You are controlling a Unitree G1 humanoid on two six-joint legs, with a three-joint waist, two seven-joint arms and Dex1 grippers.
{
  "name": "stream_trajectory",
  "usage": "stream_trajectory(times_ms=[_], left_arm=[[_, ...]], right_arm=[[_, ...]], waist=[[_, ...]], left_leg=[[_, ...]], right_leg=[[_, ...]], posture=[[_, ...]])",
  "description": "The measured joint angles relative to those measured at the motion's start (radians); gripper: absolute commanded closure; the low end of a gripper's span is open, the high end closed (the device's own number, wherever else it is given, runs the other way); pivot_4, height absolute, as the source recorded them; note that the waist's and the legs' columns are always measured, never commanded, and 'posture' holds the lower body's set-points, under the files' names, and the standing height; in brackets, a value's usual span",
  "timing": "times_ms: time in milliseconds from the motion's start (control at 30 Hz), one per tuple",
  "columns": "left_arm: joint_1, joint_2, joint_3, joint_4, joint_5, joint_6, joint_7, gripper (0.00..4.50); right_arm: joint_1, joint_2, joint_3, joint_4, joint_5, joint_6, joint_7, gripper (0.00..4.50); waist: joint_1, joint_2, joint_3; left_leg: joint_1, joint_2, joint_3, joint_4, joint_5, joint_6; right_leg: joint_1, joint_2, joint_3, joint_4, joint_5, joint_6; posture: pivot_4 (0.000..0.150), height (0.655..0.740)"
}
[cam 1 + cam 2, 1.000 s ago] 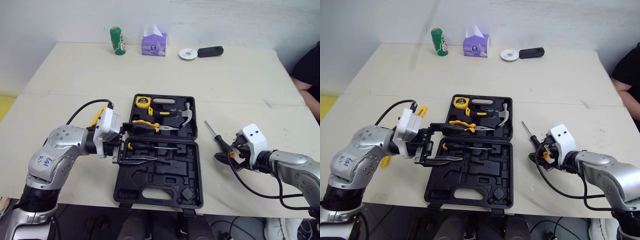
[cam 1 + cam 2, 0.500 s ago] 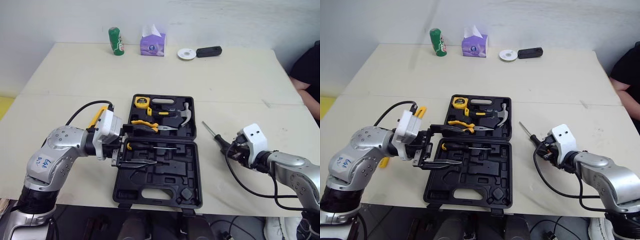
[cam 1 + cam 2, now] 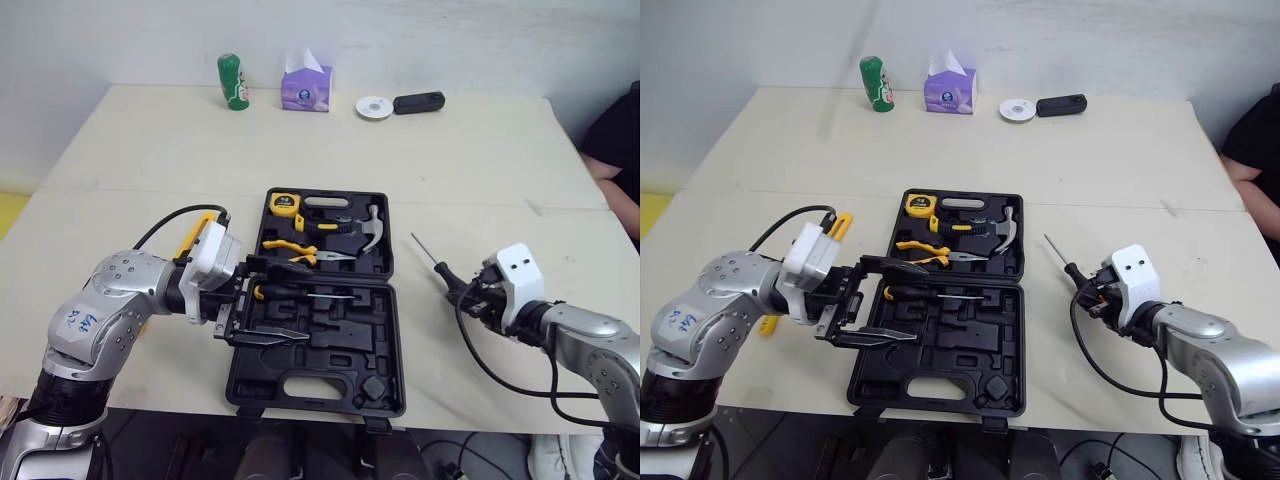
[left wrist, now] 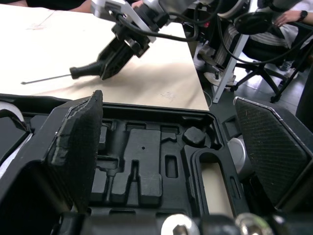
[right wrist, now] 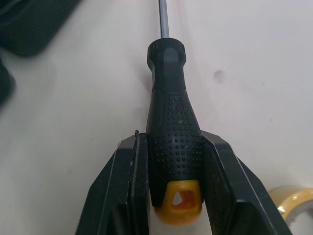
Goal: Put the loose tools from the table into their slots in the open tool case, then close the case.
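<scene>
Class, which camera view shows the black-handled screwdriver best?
The right wrist view: the screwdriver handle is close up, clamped in the right gripper. Both eye views show it small, beside the tool case; the left wrist view shows it distant.

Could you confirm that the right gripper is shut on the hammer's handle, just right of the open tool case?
Not quite: the right gripper is shut on the screwdriver by its handle, just right of the open tool case, as the right wrist view shows. The hammer lies in the case.
</scene>
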Motion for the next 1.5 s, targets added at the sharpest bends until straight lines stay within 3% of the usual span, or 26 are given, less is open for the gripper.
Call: stream_trajectory(times_ms=[233,467,633,800,1000,1500], left_arm=[[0.024,0.000,0.020,0.041,0.035,-0.108,-0.020,0.00],[0.113,0.075,0.090,0.086,0.042,-0.140,-0.062,0.00],[0.188,0.109,0.136,0.133,0.076,-0.175,-0.072,0.00],[0.328,0.114,0.239,0.176,0.103,-0.225,-0.053,0.00],[0.392,0.113,0.260,0.121,0.103,-0.225,-0.020,0.00],[0.398,0.129,0.259,0.072,0.103,-0.204,-0.004,0.00]], right_arm=[[-0.120,-0.127,-0.009,-0.025,0.028,-0.071,0.199,3.51],[-0.313,-0.161,0.228,-0.037,0.029,-0.142,0.407,3.51],[-0.388,-0.165,0.357,-0.034,-0.017,-0.176,0.478,3.51],[-0.495,-0.148,0.578,-0.033,-0.123,-0.217,0.575,3.51],[-0.553,-0.104,0.686,-0.002,-0.243,-0.225,0.576,3.51],[-0.583,-0.058,0.736,0.016,-0.345,-0.189,0.608,3.51]], waist=[[-0.004,0.001,0.000],[-0.004,0.000,0.001],[-0.003,0.000,0.001],[-0.003,0.000,0.001],[-0.004,0.000,0.001],[-0.005,0.000,0.001]], left_leg=[[0.001,0.000,0.001,0.000,0.000,0.000],[0.000,0.001,0.001,-0.001,0.000,-0.001],[-0.001,0.001,0.000,-0.001,-0.001,-0.001],[-0.001,0.000,0.000,-0.001,-0.005,-0.006],[-0.001,0.000,0.000,0.000,-0.005,-0.007],[-0.001,0.000,0.000,0.000,-0.005,-0.007]], right_leg=[[-0.001,0.000,0.001,-0.003,0.000,0.000],[-0.002,0.000,0.000,-0.004,-0.001,-0.001],[-0.002,-0.002,-0.001,-0.005,-0.001,-0.001],[-0.003,-0.003,-0.001,-0.005,-0.001,-0.001],[-0.003,-0.003,-0.001,-0.004,-0.001,-0.001],[-0.003,-0.003,-0.001,0.000,-0.001,-0.001]], posture=[[0.150,0.7400],[0.150,0.7400],[0.150,0.7400],[0.150,0.7400],[0.150,0.7400],[0.150,0.7400]])
